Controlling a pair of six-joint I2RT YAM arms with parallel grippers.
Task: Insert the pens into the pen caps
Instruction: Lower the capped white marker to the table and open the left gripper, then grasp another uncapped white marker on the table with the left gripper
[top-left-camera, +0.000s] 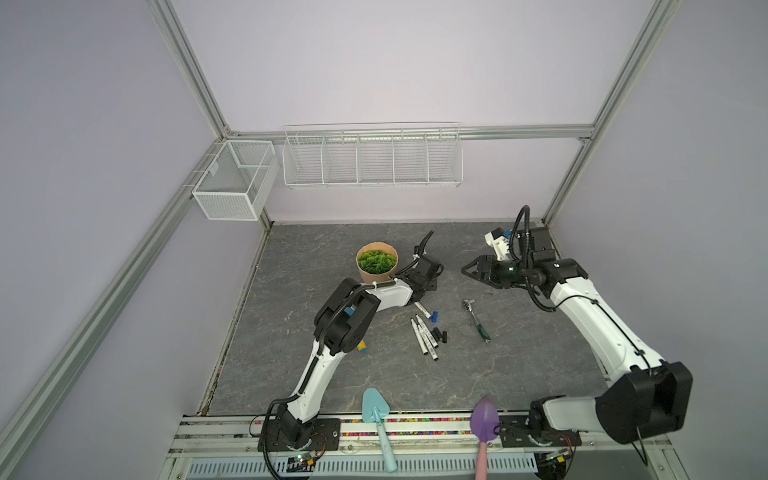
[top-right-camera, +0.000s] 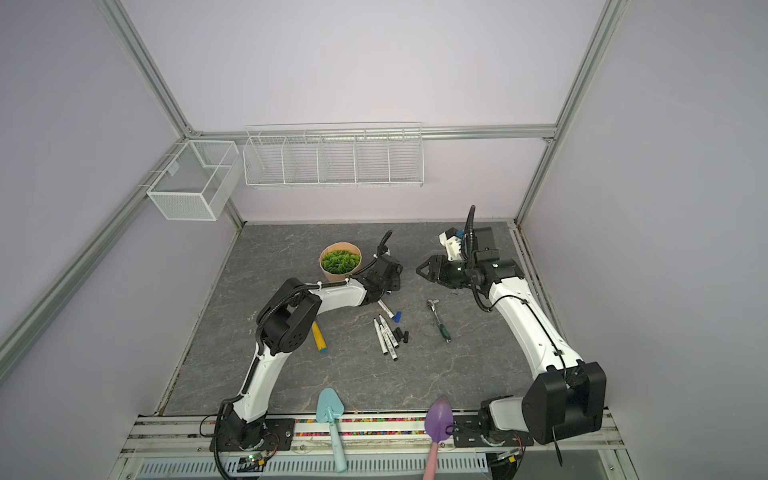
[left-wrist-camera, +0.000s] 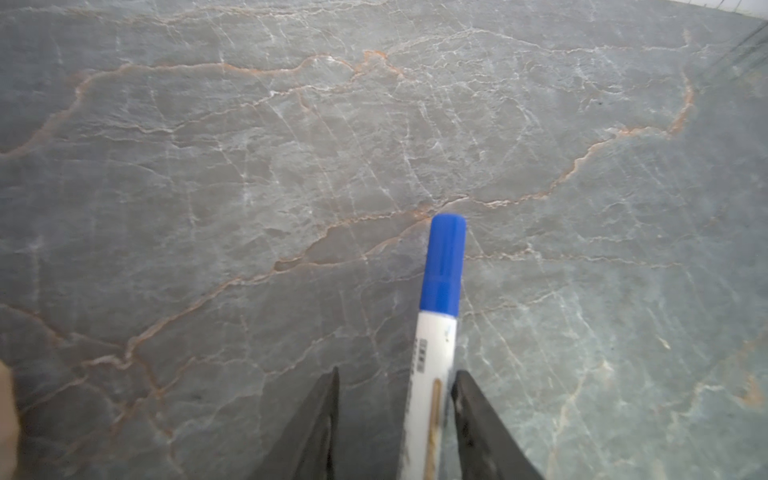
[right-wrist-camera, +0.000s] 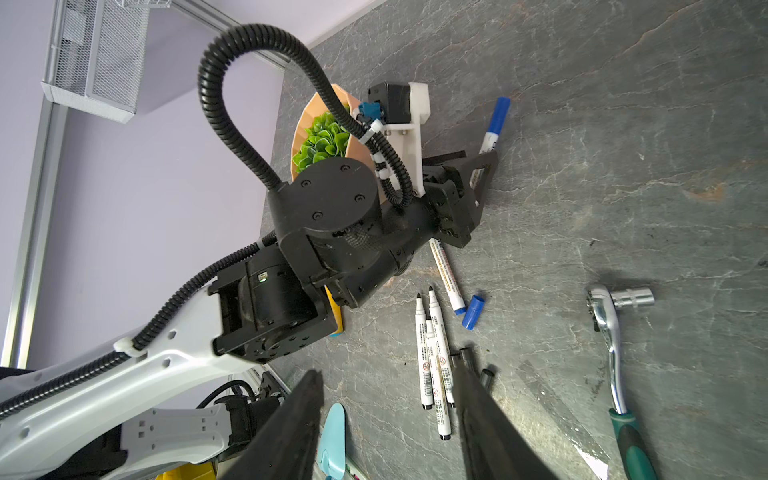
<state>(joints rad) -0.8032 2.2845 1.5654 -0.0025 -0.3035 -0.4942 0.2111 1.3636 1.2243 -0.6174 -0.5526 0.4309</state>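
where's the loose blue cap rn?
Mid-scene in both top views: the loose blue cap lies beside the tip of the uncapped blue-tipped pen, just beyond the black caps, left of the ratchet.

I see bright, even light and soft, faint shadows on the table; frame posts splay at the edges, and the left wrist view is blurred.

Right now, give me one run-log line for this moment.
left gripper: jaws open around capped blue pen on table | right gripper: jaws open, empty | four uncapped pens, loose caps beside
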